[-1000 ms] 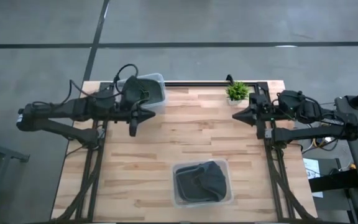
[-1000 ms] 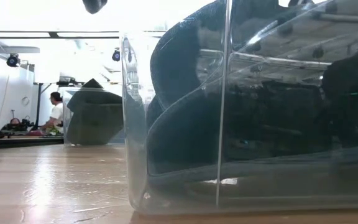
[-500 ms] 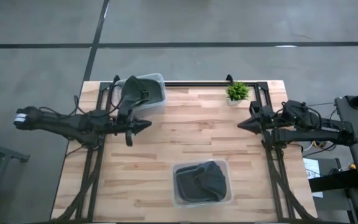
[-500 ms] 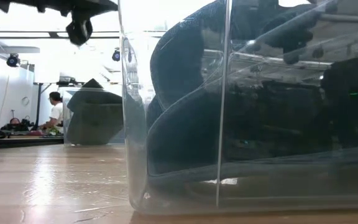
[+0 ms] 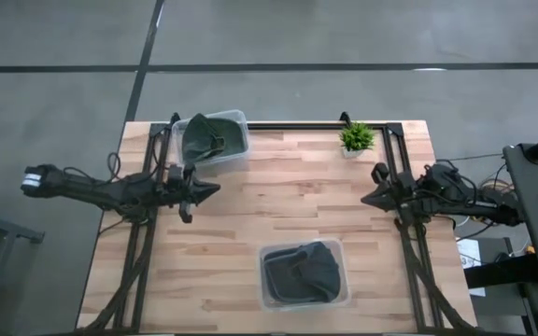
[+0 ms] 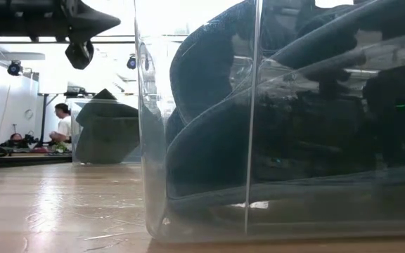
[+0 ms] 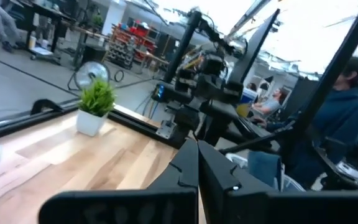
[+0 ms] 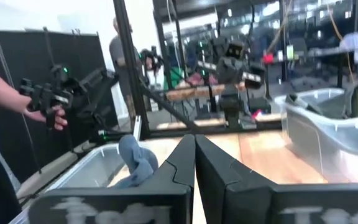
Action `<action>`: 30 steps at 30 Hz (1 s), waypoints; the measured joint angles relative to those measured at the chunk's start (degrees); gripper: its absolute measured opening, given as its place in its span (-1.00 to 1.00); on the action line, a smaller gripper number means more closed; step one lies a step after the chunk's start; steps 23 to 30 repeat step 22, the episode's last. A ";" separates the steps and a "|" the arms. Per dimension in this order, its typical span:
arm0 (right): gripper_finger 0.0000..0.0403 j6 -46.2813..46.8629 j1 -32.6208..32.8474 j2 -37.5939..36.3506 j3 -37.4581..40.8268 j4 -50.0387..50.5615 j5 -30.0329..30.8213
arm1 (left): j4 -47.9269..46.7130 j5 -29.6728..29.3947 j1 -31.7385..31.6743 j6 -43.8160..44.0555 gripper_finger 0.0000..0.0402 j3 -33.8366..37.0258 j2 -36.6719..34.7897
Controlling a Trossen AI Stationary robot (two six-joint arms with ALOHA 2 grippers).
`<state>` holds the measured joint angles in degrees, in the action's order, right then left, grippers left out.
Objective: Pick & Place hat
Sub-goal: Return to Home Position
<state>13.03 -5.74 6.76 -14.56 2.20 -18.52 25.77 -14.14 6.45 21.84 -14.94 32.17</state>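
Observation:
One dark hat (image 5: 211,138) lies in the clear bin (image 5: 236,119) at the table's far left corner; it also shows as a dark shape (image 6: 105,112) far off in the low view. A second dark hat (image 5: 302,273) fills the clear bin (image 5: 267,297) at the near middle, which looms across the low view (image 6: 259,140). My left gripper (image 5: 215,189) hovers shut, near of the far bin, pointing right. It touches nothing. My right gripper (image 5: 363,199) hovers shut at the table's right side, pointing left. Both wrist views show shut fingers: left (image 7: 197,155), right (image 8: 194,149).
A small potted plant (image 5: 356,138) stands at the far edge, right of centre, and also shows in the left wrist view (image 7: 95,106). Bare wood (image 5: 288,201) lies between the two grippers. A person's hand (image 8: 48,112) and other people show in the room beyond.
Both arms have sunk and drawn back. My left gripper has moved away from the far bin toward the near and left edges, dropping into the low view. My right gripper has moved toward the near and right edges. Both hats have stayed in their bins.

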 joint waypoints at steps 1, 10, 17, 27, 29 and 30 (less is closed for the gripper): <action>-0.96 0.04 0.00 -1.13 1.09 -1.24 -0.01 | 0.39 -0.50 -0.02 0.06 -1.00 0.55 -0.60; -0.96 1.82 -0.02 -6.27 7.83 -4.69 -1.31 | 0.15 -3.84 0.03 -3.79 -1.00 5.55 -7.40; -0.96 -4.20 -0.02 -6.75 9.39 -1.83 -2.83 | -2.90 -2.13 0.03 -6.66 -1.00 8.89 -12.12; -0.96 -4.07 0.00 -6.77 13.01 -3.87 -3.89 | -5.50 -1.62 0.03 -10.87 -1.00 10.99 -13.67; -0.96 -4.07 0.00 -6.77 13.01 -3.87 -3.89 | -5.50 -1.62 0.03 -10.87 -1.00 10.99 -13.67; -0.96 -4.07 0.00 -6.77 13.01 -3.87 -3.89 | -5.50 -1.62 0.03 -10.87 -1.00 10.99 -13.67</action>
